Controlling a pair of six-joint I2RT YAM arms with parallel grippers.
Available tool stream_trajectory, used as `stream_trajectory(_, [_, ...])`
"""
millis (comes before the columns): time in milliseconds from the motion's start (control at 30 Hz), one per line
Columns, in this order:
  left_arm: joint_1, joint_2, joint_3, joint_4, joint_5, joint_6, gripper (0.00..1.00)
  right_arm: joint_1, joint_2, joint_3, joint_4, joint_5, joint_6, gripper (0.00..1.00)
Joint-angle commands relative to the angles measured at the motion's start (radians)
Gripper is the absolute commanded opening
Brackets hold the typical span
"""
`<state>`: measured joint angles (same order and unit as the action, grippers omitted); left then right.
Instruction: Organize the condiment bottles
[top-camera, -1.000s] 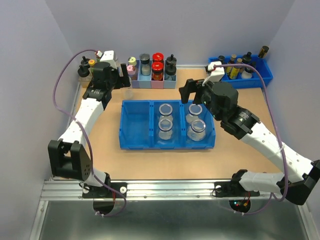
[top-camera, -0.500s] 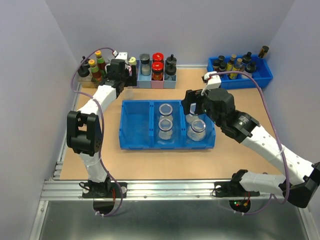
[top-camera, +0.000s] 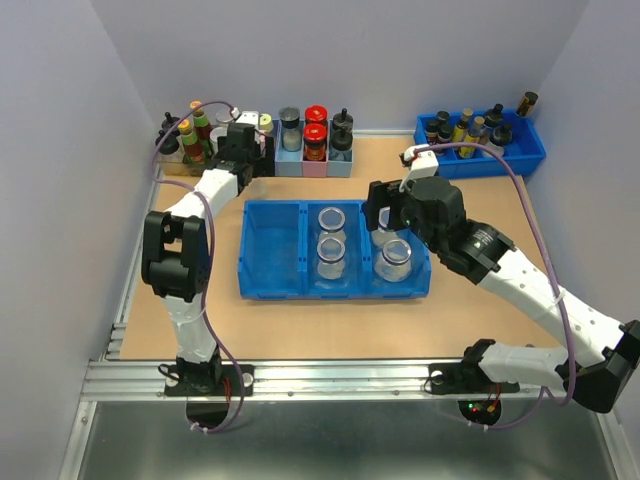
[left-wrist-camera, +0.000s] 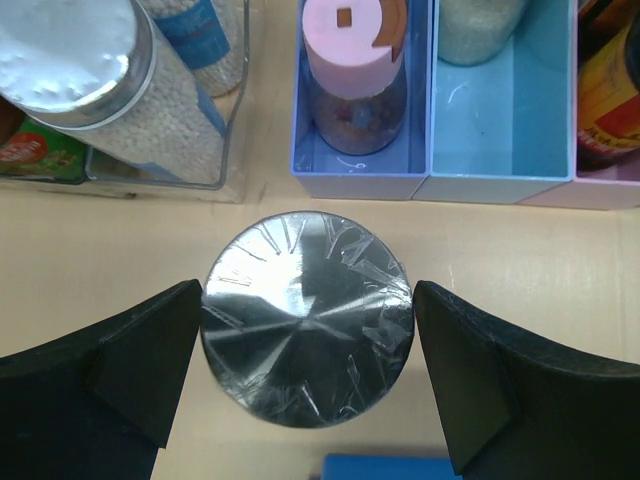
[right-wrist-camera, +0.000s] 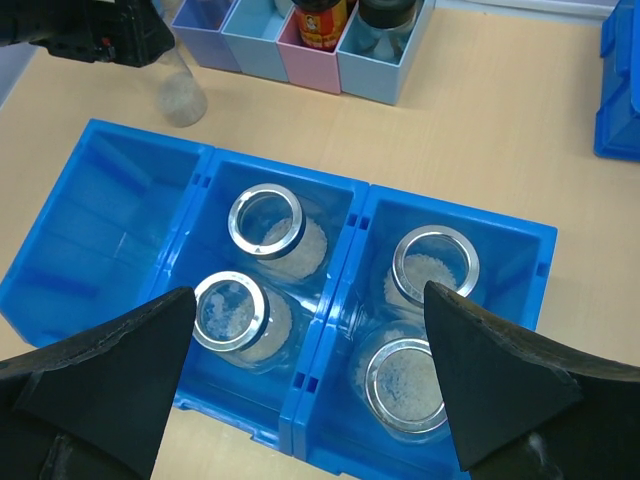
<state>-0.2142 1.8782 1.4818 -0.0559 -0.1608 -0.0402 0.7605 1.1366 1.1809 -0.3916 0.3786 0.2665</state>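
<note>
Left wrist view: the left tool (left-wrist-camera: 307, 335) is spread wide, with one black finger at 9 o'clock and the other at 3 o'clock of the lidded jar (left-wrist-camera: 307, 300).
Left contact: both finger edges meet the lid's outline, but I cannot tell whether they press on the glass.
Lidded jar: it stands upright on the desk (left-wrist-camera: 110, 255), outside every compartment, and its flat silver lid is creased.
12 o'clock of that jar: a lavender bin (left-wrist-camera: 360, 183) holds a pink-capped bottle (left-wrist-camera: 352, 55), and light-blue and pink bins are joined on toward 3 o'clock.
10 o'clock of that jar: a clear box (left-wrist-camera: 228, 150) holds a silver-topped shaker of pale grains.
Right wrist view: the right tool (right-wrist-camera: 308, 330) is spread wide with nothing between its fingers, and it hovers above the blue bin (right-wrist-camera: 110, 210).
Blue bin: it has three compartments side by side.
Four open jars (right-wrist-camera: 265, 220): two are in the middle compartment and two in the right one. All are upright, with silvery rims and pale grains inside.
Jar against bin: the lidded jar sits near the blue bin at its 11 o'clock corner, between it and the pastel row.
Top external view: a blue tray (top-camera: 520, 158) of small dark bottles sits at 1 o'clock of the desk, well apart from the blue bin.
</note>
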Motion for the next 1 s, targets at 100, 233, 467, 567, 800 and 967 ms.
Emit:
stream_trajectory(100, [0.001,0.012,0.047,0.044,0.003,0.02,0.98,0.003,0.005,0.003,0.011,0.022,-0.004,1.0])
stream_trajectory(233, [0.004,0.025,0.054,0.053,0.001,0.025,0.8,0.002,0.003,-0.004,0.013,0.026,-0.004,1.0])
stream_trajectory(467, [0.007,0.013,0.008,0.113,0.006,0.023,0.11,0.003,0.003,-0.007,0.011,0.025,-0.013,1.0])
stream_trajectory(567, [0.006,-0.031,-0.031,0.137,0.003,0.01,0.0,0.003,0.006,-0.007,0.011,0.02,-0.012,1.0])
stream_trajectory(800, [0.003,-0.294,-0.104,0.22,-0.081,-0.02,0.0,0.003,-0.004,-0.017,0.011,0.017,-0.006,1.0])
stream_trajectory(967, [-0.024,-0.444,-0.115,0.22,-0.091,-0.029,0.0,0.003,-0.024,-0.035,0.013,0.034,0.007,1.0])
